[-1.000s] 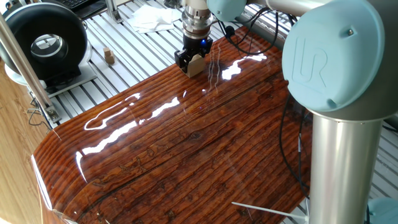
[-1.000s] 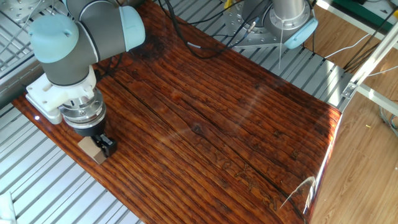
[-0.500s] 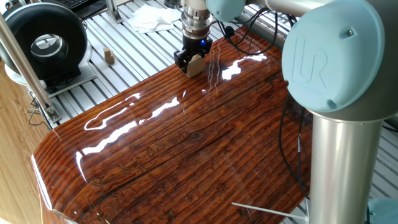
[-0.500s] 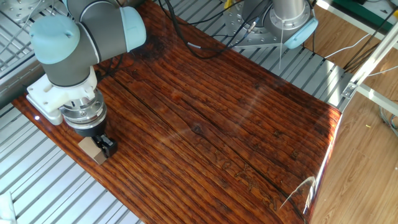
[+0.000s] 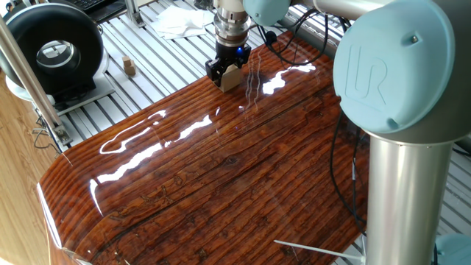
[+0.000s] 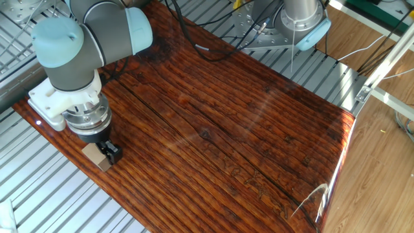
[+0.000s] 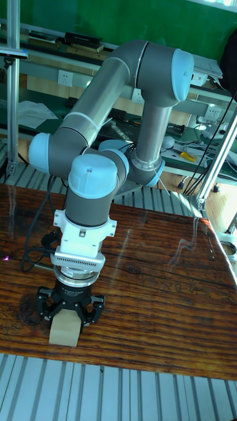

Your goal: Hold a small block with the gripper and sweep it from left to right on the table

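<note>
Change since earlier: nothing has moved that I can see; arm, pincer and block sit where they were a second ago in both fixed views.
Surface: the glossy reddish-brown surface (image 5: 221,162) fills most of each view and carries only the block and the pincer; I take it as the landmark for all places below.
Arm: the grey-and-pale-blue arm (image 7: 99,158) reaches down over the surface's edge strip, wrist pointing straight down.
Black round device: a black round device (image 5: 55,51) stands off the surface on the slatted aluminium, well apart from the block.
White cloth: a white cloth (image 5: 180,20) lies off the surface, beyond its far edge in that same view.
Pincer: the pincer (image 7: 66,320) is clamped on the block, one black finger on each side.
Small block: the small block (image 7: 64,330) is at the surface's edge, near one corner, its base on or just above the wood; I cannot tell which.
Tiny brown piece: a tiny brown piece (image 5: 129,67) stands off the surface on the slats, between the device and the block.
Containers: none show in any view, so nothing is held in one.
Step in hand: grasp looks made, sweep not begun.
Next move: calls for a steady sideways drag along the surface, keeping the grip firm and the block low so it does not catch or twist.
</note>
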